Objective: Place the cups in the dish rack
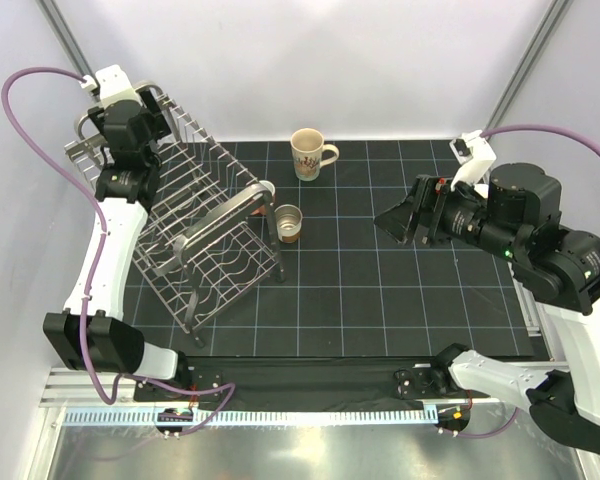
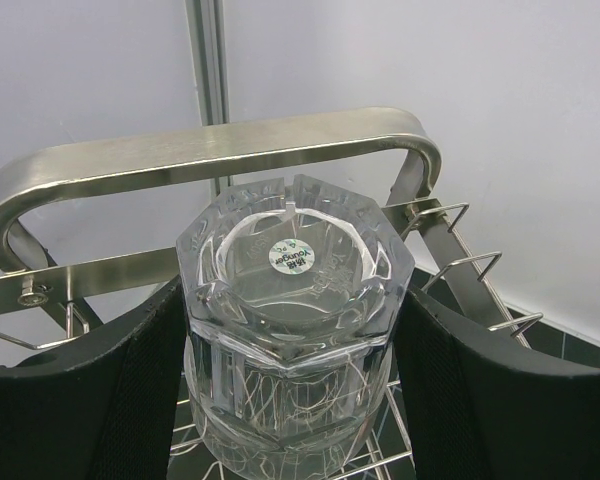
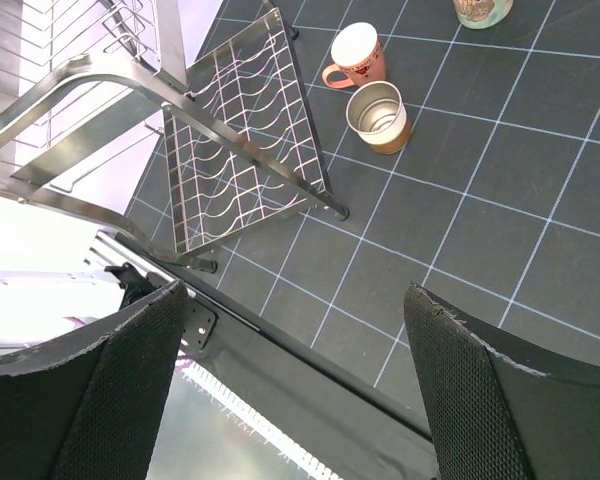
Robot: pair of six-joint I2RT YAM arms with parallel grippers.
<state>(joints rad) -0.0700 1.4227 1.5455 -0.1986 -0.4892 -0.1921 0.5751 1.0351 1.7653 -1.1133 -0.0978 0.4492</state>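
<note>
Left end effector point(image 2: 295, 295) was clamped on the clear glass point(image 2: 290, 330), with its fingers point(image 2: 90, 400) pressed on both sides. The glass was upside down, its base with a round sticker facing the wrist camera. Just past the glass, the loop handle point(image 2: 210, 150) of the dish rack point(image 2: 450, 255) arched across, blocking the way forward. Thin rack wires ran under the glass and to its right. Could not tell if the rim sat on the wires.

Right end effector point(image 3: 295, 292) was spread wide and empty, hanging above the worktop point(image 3: 500, 200), well apart from the rack. Below and ahead of it was a corner of the rack. Beyond that the small brown-based cup point(image 3: 378, 117) stood upright, mouth up. The salmon-pink mug point(image 3: 355, 55) stood just beside the cup on its far side. The cream mug point(image 1: 310, 153) stood farther out, apart from both.

View differences:
- **Clear glass:** the top view hid it behind the left wrist; only the left wrist view showed it.
- **Salmon-pink mug:** the top view showed it mostly covered by a rack handle; the right wrist view showed it whole, handle included.
- **Cream mug:** the right wrist view cut it to its base at the frame's top edge; the top view showed it whole and upright, handle to the right.
- **Dish rack:** only the top view showed it whole, lying diagonally on the left of the black grid mat point(image 1: 420, 290).
</note>
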